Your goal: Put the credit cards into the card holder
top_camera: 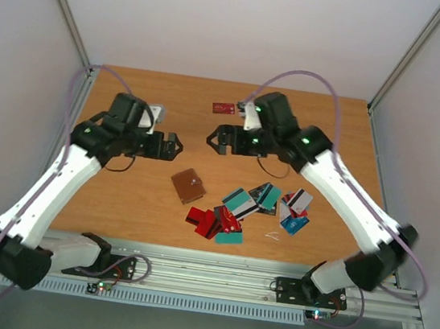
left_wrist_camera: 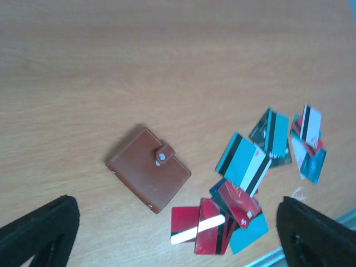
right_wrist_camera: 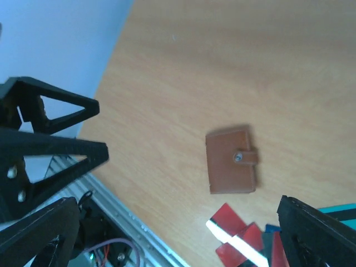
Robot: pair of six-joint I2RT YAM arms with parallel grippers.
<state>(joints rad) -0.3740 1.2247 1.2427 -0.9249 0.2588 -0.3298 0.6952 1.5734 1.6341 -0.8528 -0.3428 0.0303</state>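
The brown card holder (top_camera: pixel 189 185) (left_wrist_camera: pixel 149 169) (right_wrist_camera: pixel 231 161) lies closed and flat on the wooden table, its strap snapped with a light stud. To its right, several credit cards (top_camera: pixel 234 213) (left_wrist_camera: pixel 245 167) (right_wrist_camera: pixel 239 239) in red, teal, blue and white lie loose and overlapping, with a smaller group (top_camera: pixel 295 211) further right. My left gripper (top_camera: pixel 175 146) (left_wrist_camera: pixel 178 236) hovers open behind and to the left of the holder. My right gripper (top_camera: pixel 217 140) (right_wrist_camera: pixel 178 239) faces it, open too. Neither holds anything.
One dark red card (top_camera: pixel 223 108) lies apart at the back, beside the right wrist. A small white scrap (top_camera: pixel 273 236) sits near the front right of the pile. A metal rail (top_camera: pixel 213 277) runs along the near table edge. White walls enclose the sides and back.
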